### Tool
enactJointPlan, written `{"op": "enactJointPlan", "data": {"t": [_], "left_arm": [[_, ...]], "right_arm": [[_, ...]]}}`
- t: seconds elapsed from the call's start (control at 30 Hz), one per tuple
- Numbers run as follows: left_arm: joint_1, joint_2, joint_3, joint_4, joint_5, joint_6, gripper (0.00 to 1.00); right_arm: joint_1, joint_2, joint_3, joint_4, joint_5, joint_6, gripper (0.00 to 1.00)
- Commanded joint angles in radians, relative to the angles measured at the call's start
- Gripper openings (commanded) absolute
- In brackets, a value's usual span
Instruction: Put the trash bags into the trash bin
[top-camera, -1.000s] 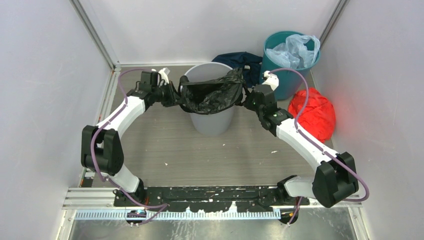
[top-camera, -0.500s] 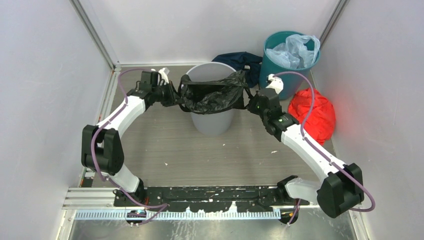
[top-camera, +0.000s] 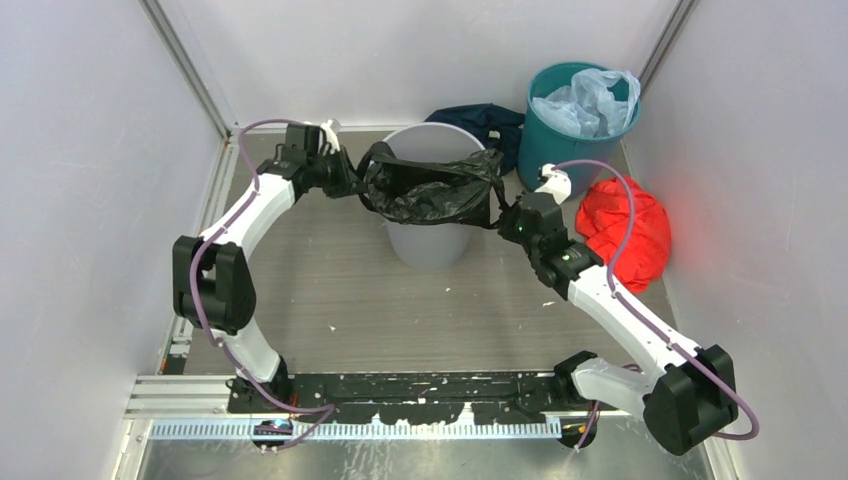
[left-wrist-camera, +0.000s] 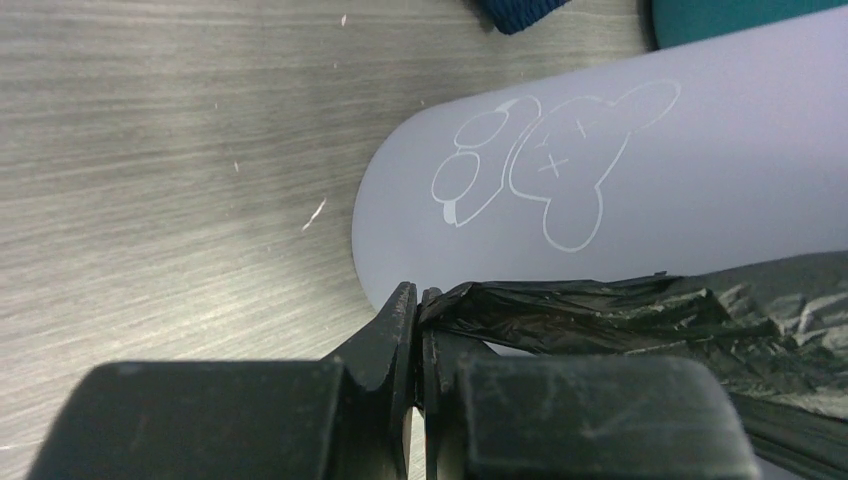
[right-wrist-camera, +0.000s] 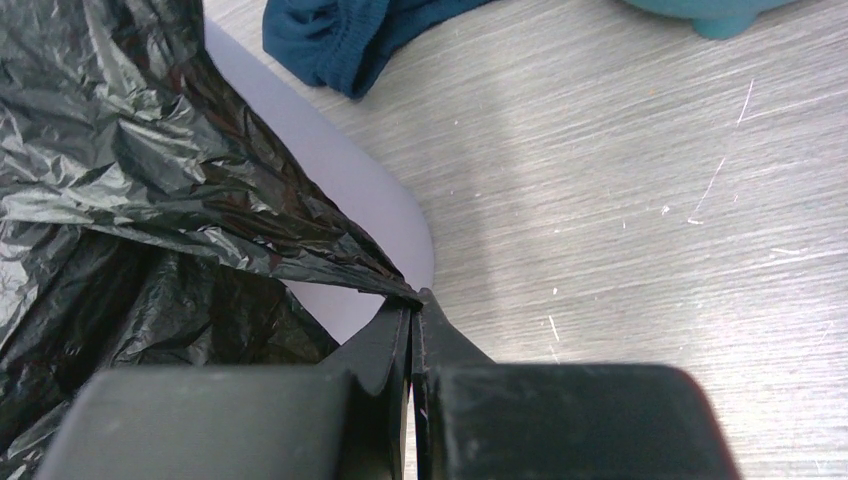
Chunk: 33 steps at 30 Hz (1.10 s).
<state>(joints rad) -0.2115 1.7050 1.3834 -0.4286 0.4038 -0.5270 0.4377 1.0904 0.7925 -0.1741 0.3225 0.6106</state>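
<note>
Here, the large, crinkly, glossy black plastic bag (top-camera: 430, 192) is held stretched across the mouth of the round, tapered, light grey plastic bin (top-camera: 428, 240). Its bulk is spread over the near half of the bin's opening, while the far rim of the bin is left uncovered. How far the bag sags inside the bin cannot be told.

The left gripper (left-wrist-camera: 418, 300) is found just to the left of the bin's rim, and its jaws are pressed together on a twisted corner of the bag. In the left wrist view a white cartoon outline (left-wrist-camera: 545, 165) is seen printed on the bin's smooth side, just above that pinched corner.

The right gripper (right-wrist-camera: 415, 305) is placed just to the right of the bin, and it is likewise clamped on the opposite corner of the bag, whose film is pulled taut from the fingertips towards the bin.

Behind the bin and to its right, a teal-green round plastic bin (top-camera: 555, 150) is set, with a pale blue translucent plastic bag (top-camera: 590, 100) bunched in its top. A dark blue cloth (top-camera: 490, 122) is lodged between the two bins. A red cloth bundle (top-camera: 625, 225) is laid on the grey wood-grain table (top-camera: 330, 290), well to the right of the grey bin.
</note>
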Motion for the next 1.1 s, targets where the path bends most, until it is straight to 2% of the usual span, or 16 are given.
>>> {"op": "enactJointPlan", "data": {"t": [0.0, 0.23, 0.43, 0.53, 0.73, 0.9, 1.0, 1.07], "left_arm": [[0.01, 0.059, 0.094, -0.088, -0.074, 0.039, 0.05], [0.02, 0.152, 0.232, -0.143, -0.094, 0.045, 0.05], [0.023, 0.181, 0.267, -0.152, -0.097, 0.045, 0.05], [0.021, 0.179, 0.226, -0.134, -0.092, 0.041, 0.05], [0.021, 0.153, 0.076, -0.06, -0.095, 0.03, 0.05], [0.022, 0.161, 0.056, -0.044, -0.09, 0.027, 0.05], [0.023, 0.157, 0.084, -0.057, -0.082, 0.027, 0.05], [0.023, 0.149, 0.114, -0.073, -0.079, 0.028, 0.05]], "right_arm": [[0.029, -0.003, -0.031, -0.189, 0.081, 0.012, 0.02], [0.122, -0.01, -0.012, -0.218, 0.139, 0.053, 0.01], [0.129, 0.016, 0.018, -0.219, 0.202, 0.021, 0.01], [0.109, 0.048, 0.068, -0.215, 0.239, -0.012, 0.01], [0.003, 0.146, 0.17, -0.181, 0.155, -0.043, 0.01], [-0.012, 0.189, 0.203, -0.185, 0.117, -0.057, 0.02], [-0.013, 0.178, 0.209, -0.231, 0.102, -0.06, 0.08], [-0.012, 0.14, 0.209, -0.272, 0.117, -0.066, 0.17]]}}
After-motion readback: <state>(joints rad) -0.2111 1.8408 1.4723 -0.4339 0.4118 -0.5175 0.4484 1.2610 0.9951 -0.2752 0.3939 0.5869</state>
